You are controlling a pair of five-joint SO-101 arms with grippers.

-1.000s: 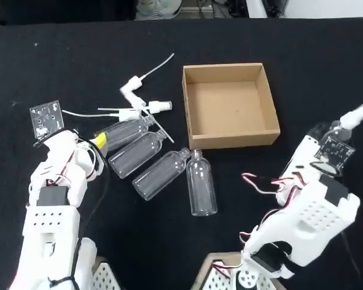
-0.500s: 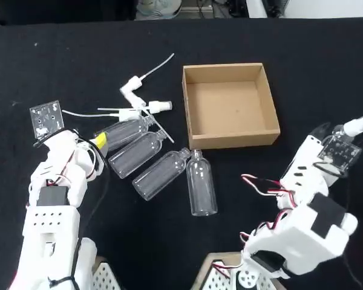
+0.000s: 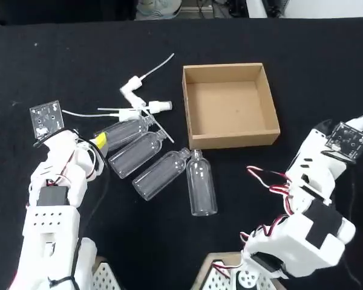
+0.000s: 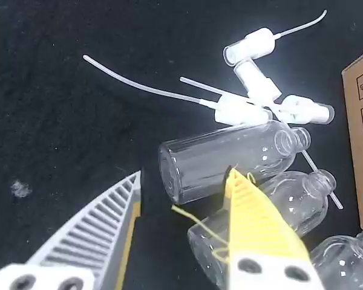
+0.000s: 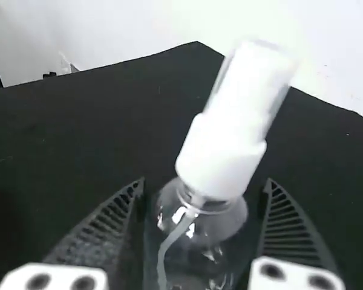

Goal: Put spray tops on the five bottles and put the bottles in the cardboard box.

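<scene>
Here the right gripper (image 5: 204,181) sits near the tabletop's right edge, its jaws open on either side of a capped bottle (image 5: 199,235) whose white spray top (image 5: 242,121) is seated on the neck and points out toward that edge. The cardboard box (image 3: 236,141) stands toward the middle of the far half of the tabletop, well apart from that bottle. Four open-necked bottles (image 3: 124,132) (image 3: 138,154) (image 3: 161,174) (image 3: 201,182) lie on their sides in a fan off the box's near left corner, the last of them with its neck just beside the box's near wall. Beyond them, toward the far edge, loose spray tops (image 3: 128,113) lie in a tangle, their thin dip tubes crossing one another and running over the necks of the two bottles nearest them. The left gripper (image 4: 184,174) is on the tabletop's left side with its jaws spread wide and nothing between them, the yellow finger (image 4: 254,223) over the base of the bottle farthest from the box. The tabletop (image 3: 290,42) is covered in black cloth; pale clutter shows past its far edge, and a white wall (image 5: 109,30) rises behind it in the right wrist view.
</scene>
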